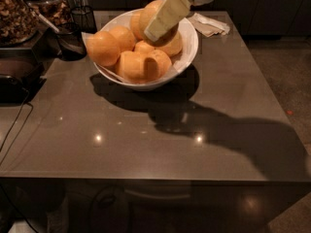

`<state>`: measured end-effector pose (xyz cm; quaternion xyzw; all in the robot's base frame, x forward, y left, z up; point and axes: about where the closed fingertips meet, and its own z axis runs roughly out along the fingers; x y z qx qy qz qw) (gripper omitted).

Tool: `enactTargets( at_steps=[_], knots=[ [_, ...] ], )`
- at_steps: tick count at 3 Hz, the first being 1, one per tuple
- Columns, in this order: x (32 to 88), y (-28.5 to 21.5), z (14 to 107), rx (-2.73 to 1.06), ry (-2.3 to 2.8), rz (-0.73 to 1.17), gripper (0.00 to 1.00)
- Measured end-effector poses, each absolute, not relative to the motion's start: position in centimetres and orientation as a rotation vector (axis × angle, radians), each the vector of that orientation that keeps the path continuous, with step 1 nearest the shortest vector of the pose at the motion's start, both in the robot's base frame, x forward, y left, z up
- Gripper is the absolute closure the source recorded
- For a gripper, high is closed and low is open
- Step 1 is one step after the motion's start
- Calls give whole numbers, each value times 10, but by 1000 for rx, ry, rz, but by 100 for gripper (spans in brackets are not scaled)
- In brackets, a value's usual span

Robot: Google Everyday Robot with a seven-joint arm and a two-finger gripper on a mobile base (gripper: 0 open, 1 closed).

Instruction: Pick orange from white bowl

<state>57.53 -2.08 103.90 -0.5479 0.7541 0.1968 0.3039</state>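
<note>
The white bowl (187,50) stands at the back middle of the dark table and holds several oranges. My gripper (158,29) comes down from the top edge over the bowl's back half. Its pale yellow front finger (167,13) lies across one orange (149,14), which sits higher than the others, at about rim height. The gripper looks shut on this orange. The second finger is hidden behind the fruit. The other oranges (103,47) rest across the bowl.
A small black wire cup (81,17) and a dark scoop (70,43) stand left of the bowl. A container of brown food (17,14) is at far left. A crumpled napkin (209,25) lies behind right. A cable (14,125) runs off the table's left edge.
</note>
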Motion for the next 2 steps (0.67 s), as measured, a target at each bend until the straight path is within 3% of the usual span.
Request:
enactTargets(
  at_steps=[1, 2],
  knots=[
    [534, -34, 1049, -1446, 1980, 538, 100],
    [531, -38, 1048, -1440, 1988, 536, 100]
  ],
)
